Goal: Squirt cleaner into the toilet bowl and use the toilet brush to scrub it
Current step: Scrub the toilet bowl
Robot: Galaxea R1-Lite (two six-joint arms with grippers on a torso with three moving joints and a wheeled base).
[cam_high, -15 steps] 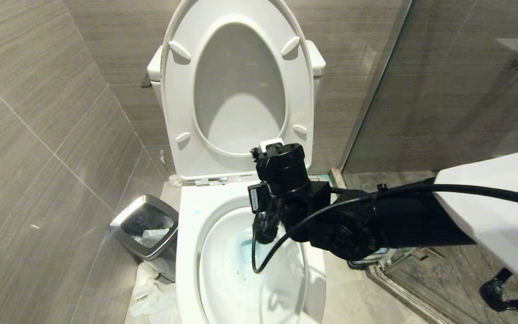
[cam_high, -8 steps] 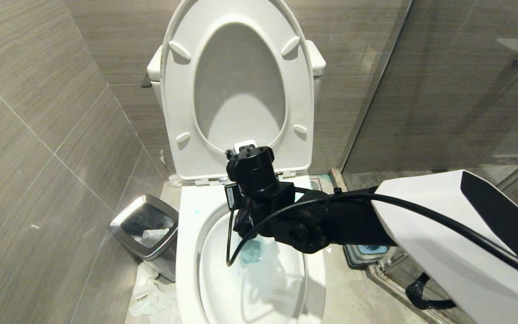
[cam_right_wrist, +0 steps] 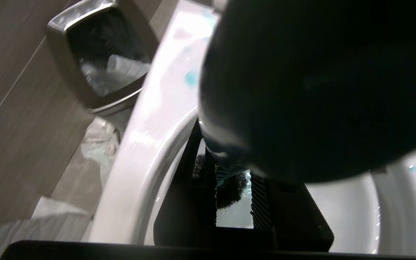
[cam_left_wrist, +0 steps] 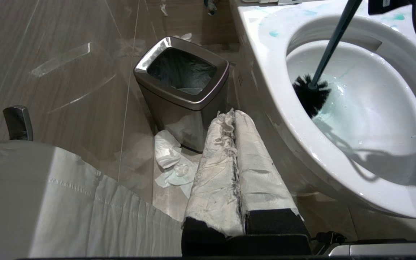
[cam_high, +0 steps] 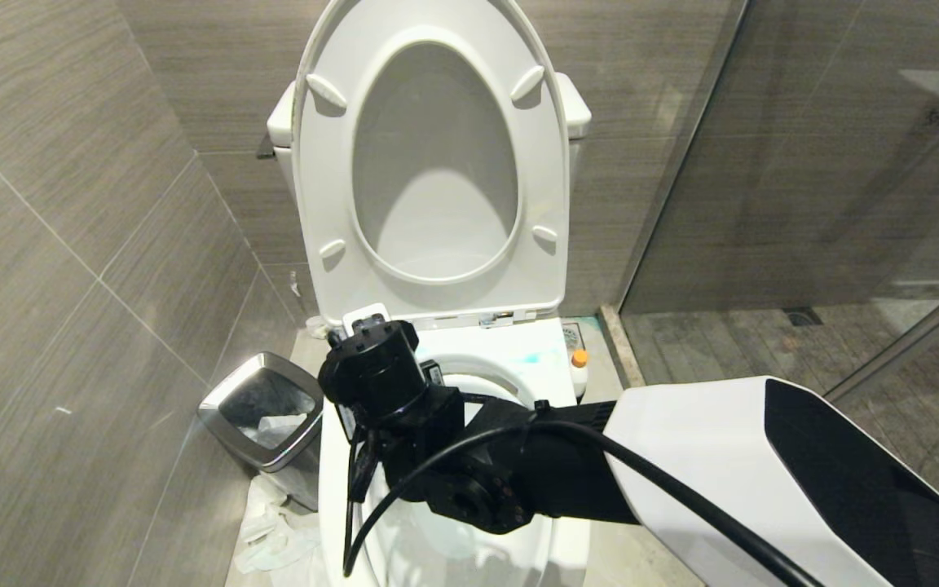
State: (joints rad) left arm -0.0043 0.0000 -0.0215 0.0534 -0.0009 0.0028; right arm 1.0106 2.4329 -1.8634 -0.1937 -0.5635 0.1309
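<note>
A steel-rimmed waste bin stands on the floor just beside the left of the toilet bowl, with crumpled paper lying at its foot. Inside the bin a dark liner and some pale paper are seen. The seat and lid are raised against the wall. In the head view most of the bowl's opening is hidden by the black wrist and white forearm of the right arm.

The toilet brush is set in the bowl, its black bristle head against the left inner wall and its teal handle slanting upward. Turquoise liquid is smeared on the bowl's inside and spotted on the rim. The cleaner stands at the right of the toilet, near the back.

The right gripper is over the bowl's left side, its fingers clasped on the brush handle. The left gripper is parked low beside the bowl, its wrapped fingers pressed together on nothing.

Compared with a second earlier, the right wrist has been shifted from the bowl's middle to its left rim, and the cleaner has been uncovered.
</note>
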